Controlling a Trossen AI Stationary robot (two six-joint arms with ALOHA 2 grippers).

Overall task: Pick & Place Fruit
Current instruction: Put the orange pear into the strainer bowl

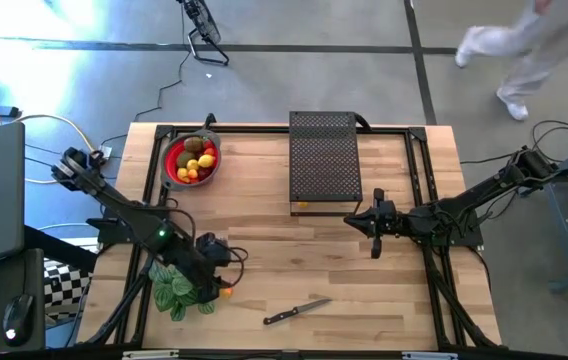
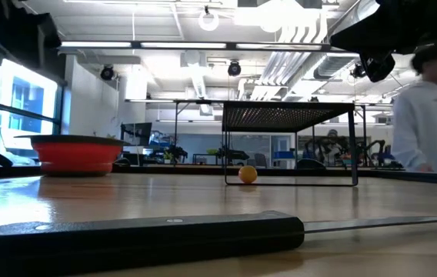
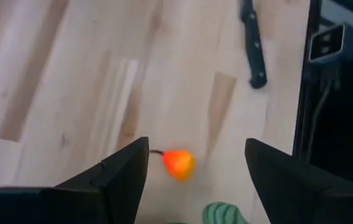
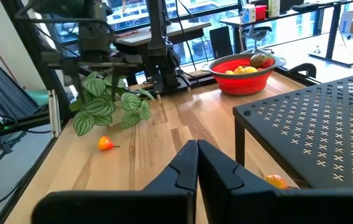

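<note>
The wooden counter [image 1: 294,270] carries everything, framed by a dark rail, and a person [image 2: 432,115] stands in the room beyond it. Toward the far edge stands a black perforated rack [image 1: 324,160] on thin legs, with a small orange fruit [image 2: 248,174] lying on the counter beneath it. The left arm reaches in over the near left part of the counter, above a green striped plant [image 1: 179,290]; the left gripper [image 3: 195,168] hangs low with its fingers well apart and nothing between them, and a small orange-red fruit [image 3: 178,164] lies on the wood just beyond the gap, right beside the plant's leaves. The right arm waits near the rack's near right corner; the right gripper [image 4: 196,158] has its fingers pressed together and holds nothing. A red bowl [image 1: 193,160] sits at the far left corner, holding several pieces of fruit, yellow, red and brown, heaped together. A black-handled knife [image 1: 297,312] lies flat near the front edge, well apart from the bowl, to the right of the plant
</note>
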